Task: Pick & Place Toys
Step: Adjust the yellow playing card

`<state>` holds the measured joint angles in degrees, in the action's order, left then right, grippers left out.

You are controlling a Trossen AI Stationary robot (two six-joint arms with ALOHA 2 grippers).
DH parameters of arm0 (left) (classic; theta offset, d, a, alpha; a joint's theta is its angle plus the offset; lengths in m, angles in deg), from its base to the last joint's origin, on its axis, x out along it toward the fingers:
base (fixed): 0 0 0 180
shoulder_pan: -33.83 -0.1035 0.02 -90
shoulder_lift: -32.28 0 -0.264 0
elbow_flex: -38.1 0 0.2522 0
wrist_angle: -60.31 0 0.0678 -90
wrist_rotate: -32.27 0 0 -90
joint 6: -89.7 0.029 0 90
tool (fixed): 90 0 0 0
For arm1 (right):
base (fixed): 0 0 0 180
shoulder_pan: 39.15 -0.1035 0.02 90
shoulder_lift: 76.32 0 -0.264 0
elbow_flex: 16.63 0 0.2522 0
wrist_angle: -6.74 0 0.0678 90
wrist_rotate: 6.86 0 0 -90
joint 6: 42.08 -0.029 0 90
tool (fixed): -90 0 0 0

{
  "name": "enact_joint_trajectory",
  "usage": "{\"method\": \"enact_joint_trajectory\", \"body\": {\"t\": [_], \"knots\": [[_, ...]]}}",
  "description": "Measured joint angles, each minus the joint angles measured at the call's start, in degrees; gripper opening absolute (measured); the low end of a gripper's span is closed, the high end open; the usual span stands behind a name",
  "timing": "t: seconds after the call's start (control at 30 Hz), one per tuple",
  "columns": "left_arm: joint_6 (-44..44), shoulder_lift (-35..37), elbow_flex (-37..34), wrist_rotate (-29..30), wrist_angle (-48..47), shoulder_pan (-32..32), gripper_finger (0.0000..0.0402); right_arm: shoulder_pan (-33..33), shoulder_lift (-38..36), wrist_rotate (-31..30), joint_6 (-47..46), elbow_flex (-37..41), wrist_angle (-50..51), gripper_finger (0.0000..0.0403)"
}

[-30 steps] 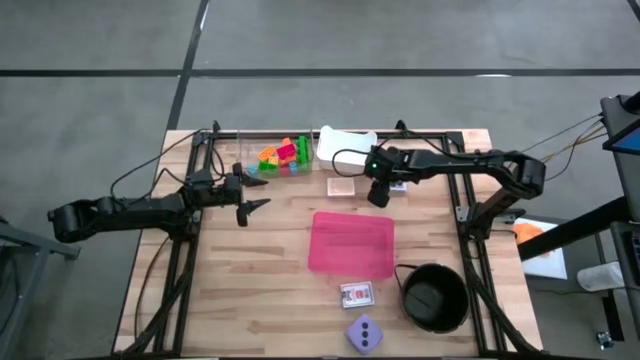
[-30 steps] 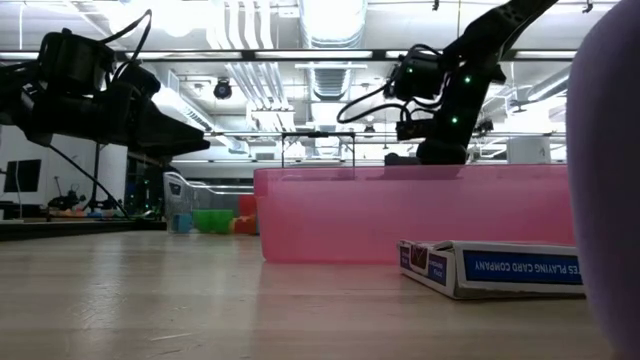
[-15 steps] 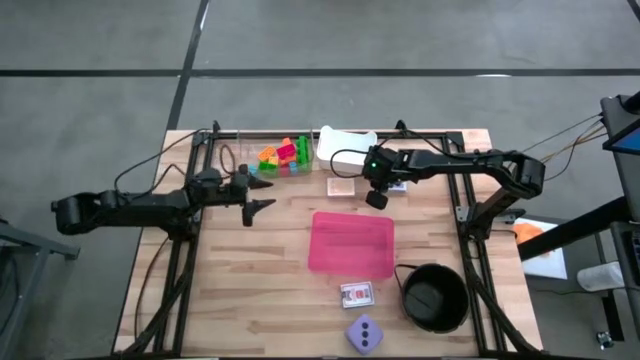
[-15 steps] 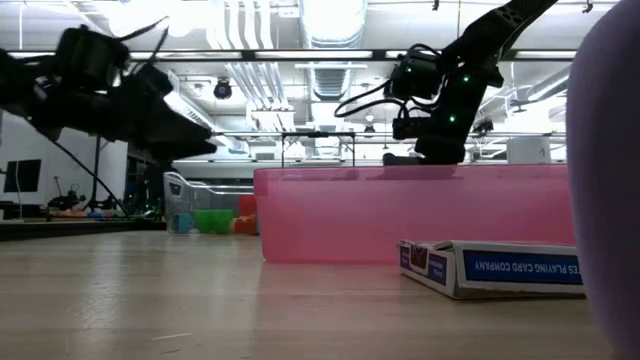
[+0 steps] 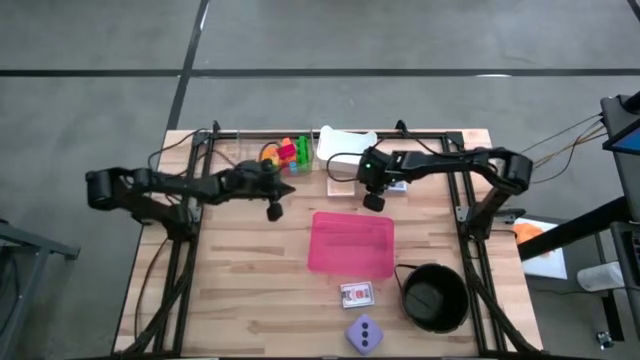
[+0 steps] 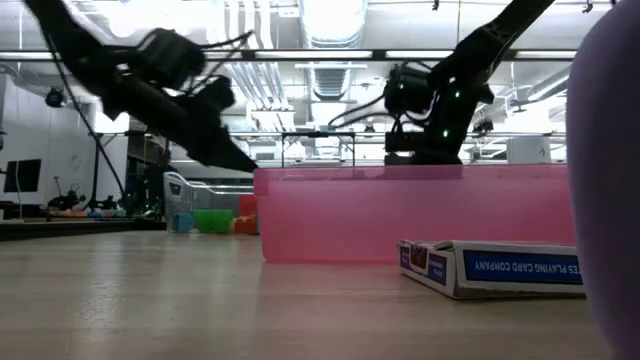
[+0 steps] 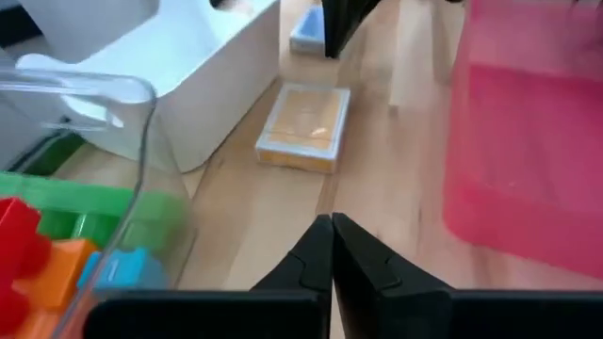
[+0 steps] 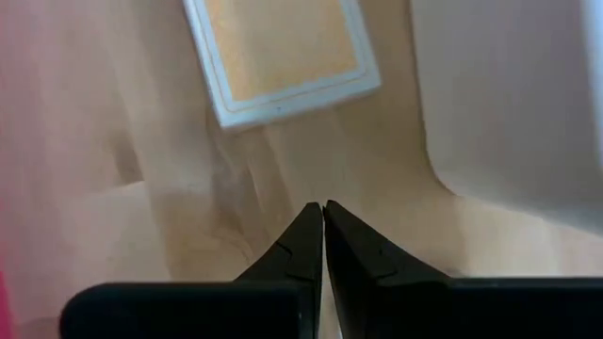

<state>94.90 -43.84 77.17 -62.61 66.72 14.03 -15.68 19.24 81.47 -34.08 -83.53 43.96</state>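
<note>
The toy bricks (image 5: 285, 154), green, orange, red and blue, lie in a clear container at the table's far side; they also show in the left wrist view (image 7: 57, 235). The lilac die (image 5: 364, 333) rests on the table at the near edge. My left gripper (image 5: 273, 208) is shut and empty, above the table just near of the container and left of the pink tray (image 5: 352, 243); its closed fingertips show in the left wrist view (image 7: 330, 226). My right gripper (image 5: 372, 200) is shut and empty above the table near a small card box (image 8: 283, 56).
A white box (image 5: 345, 145) stands right of the brick container. The small card box (image 5: 341, 186) lies near of it. A deck of cards (image 5: 357, 294) and a black bowl (image 5: 435, 297) lie near of the pink tray. Bare wood lies at the table's near left.
My left gripper has gone toward the table's right edge, closer to the brick container and the pink tray, and its fingers have tipped downward. My right gripper has shifted slightly toward the table's left.
</note>
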Motion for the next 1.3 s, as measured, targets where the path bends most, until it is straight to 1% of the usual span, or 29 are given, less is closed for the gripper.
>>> {"method": "enact_joint_trajectory", "body": {"t": [0.17,0.23,0.5,0.67,0.87,1.0,1.1,1.23,1.3], "knots": [[4.7,-7.0,9.0,0.8,-10.1,-0.2,0.0004,0.4,3.6,0.0,1.4,-0.7,-0.8,0.0017],[6.2,-10.1,12.0,1.0,-12.3,-0.3,0.0003,0.4,4.6,0.0,1.9,-1.2,-1.0,0.0017],[10.0,-20.6,19.8,1.1,-14.7,-2.2,0.0001,0.5,7.4,1.3,3.9,-3.6,-1.5,0.0017],[11.5,-25.2,23.7,1.6,-17.1,-3.2,0.0001,0.7,8.5,1.3,5.3,-4.1,-2.2,0.0017],[11.7,-27.7,26.5,0.8,-19.1,-3.4,0.0,1.1,8.6,1.6,5.9,-4.1,-3.3,0.0017],[11.2,-27.7,27.4,-0.8,-20.9,-3.3,0.0,1.1,8.4,2.5,6.1,-4.1,-3.6,0.0017],[10.6,-27.5,27.8,-0.9,-23.0,-2.2,0.0,1.1,8.4,3.0,6.2,-4.1,-3.9,0.0017],[10.7,-27.3,28.0,-0.9,-22.8,-0.4,0.0,1.1,8.4,3.4,6.7,-4.1,-4.9,0.0017],[10.6,-27.3,28.0,-0.9,-22.7,0.1,0.0,1.1,8.4,4.5,7.2,-4.1,-5.7,0.0017]]}}
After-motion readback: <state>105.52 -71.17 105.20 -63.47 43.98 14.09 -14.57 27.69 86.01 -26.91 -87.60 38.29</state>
